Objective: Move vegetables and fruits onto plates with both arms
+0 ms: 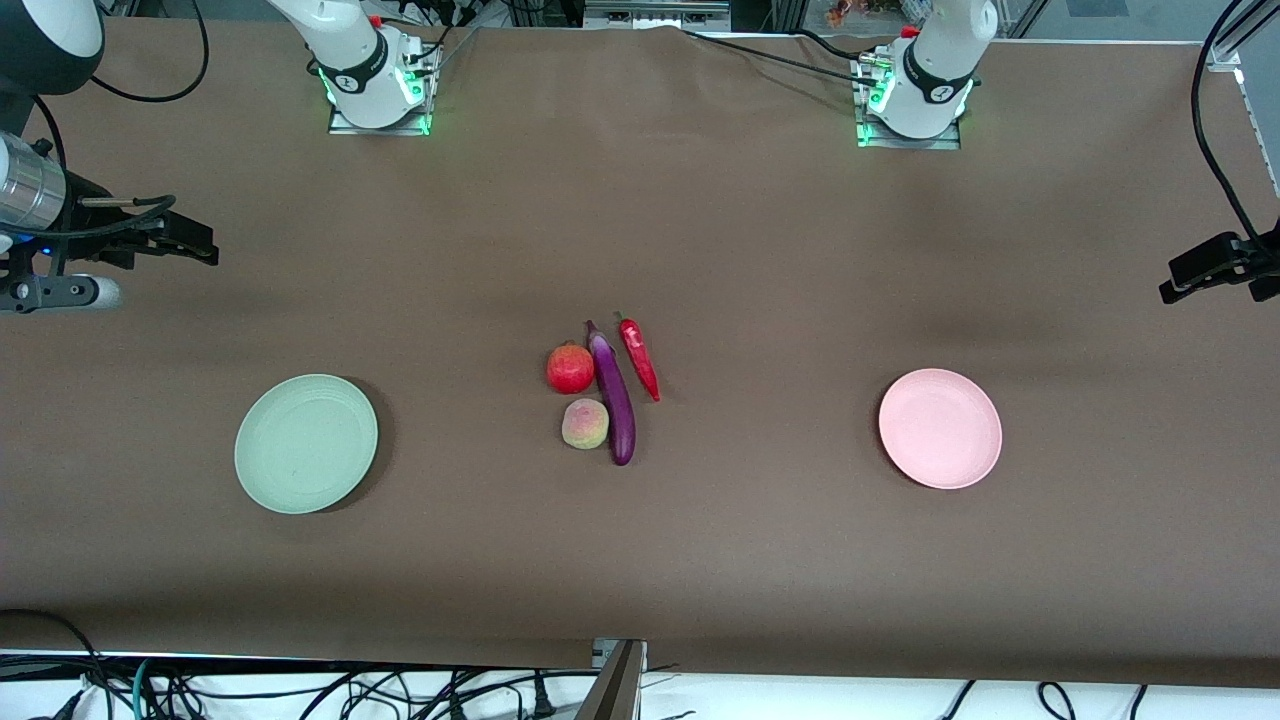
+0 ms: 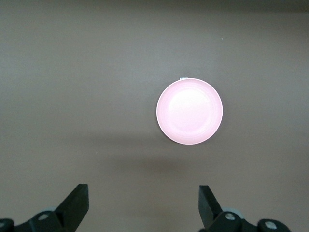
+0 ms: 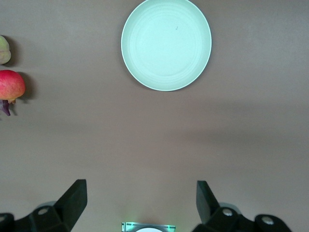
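Observation:
A red pomegranate [image 1: 570, 369], a peach [image 1: 585, 424], a long purple eggplant [image 1: 613, 398] and a red chili [image 1: 639, 358] lie close together at mid-table. The mint plate [image 1: 306, 443] lies toward the right arm's end and the pink plate [image 1: 940, 428] toward the left arm's end; both are bare. My right gripper [image 1: 190, 240] hangs high over the right arm's end, open and empty [image 3: 141, 191]. Its wrist view shows the mint plate [image 3: 166, 44], the pomegranate [image 3: 10, 86] and the peach [image 3: 4, 50]. My left gripper [image 1: 1195, 275] hangs high over the left arm's end, open and empty [image 2: 143, 193], above the pink plate [image 2: 189, 111].
The brown cloth table [image 1: 760, 250] carries only the plates and the produce. The two arm bases [image 1: 378, 90] [image 1: 912, 100] stand along its edge farthest from the front camera. A metal post [image 1: 615, 680] and cables sit at the nearest edge.

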You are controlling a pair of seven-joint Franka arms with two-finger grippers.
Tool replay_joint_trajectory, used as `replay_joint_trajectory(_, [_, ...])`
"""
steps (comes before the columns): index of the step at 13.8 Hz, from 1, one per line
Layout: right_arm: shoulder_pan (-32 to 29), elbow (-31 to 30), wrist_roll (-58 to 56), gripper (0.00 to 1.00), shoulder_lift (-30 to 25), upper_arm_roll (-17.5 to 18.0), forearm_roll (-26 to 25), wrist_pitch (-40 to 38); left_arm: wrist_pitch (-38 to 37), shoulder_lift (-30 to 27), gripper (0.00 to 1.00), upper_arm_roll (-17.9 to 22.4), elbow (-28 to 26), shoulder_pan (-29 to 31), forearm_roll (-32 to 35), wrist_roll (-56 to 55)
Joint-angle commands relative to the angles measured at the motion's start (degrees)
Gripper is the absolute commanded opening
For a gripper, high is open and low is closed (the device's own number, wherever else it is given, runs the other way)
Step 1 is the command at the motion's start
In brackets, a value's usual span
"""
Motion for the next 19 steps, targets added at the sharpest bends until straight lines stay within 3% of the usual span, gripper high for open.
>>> replay_joint_trajectory(1, [-0.22,0.92,-0.25,1.00,0.29,0.21,0.68,-0.09,-1.16,0.63,1.00,-0.12,1.62,0.35,-0.16,1.45])
replay_joint_trajectory(19, [-0.04,1.01,-0.33,1.00,0.38,0.47,0.51,1.14,-1.16,0.72,1.00,-0.21,1.71,0.27,-0.34,1.54])
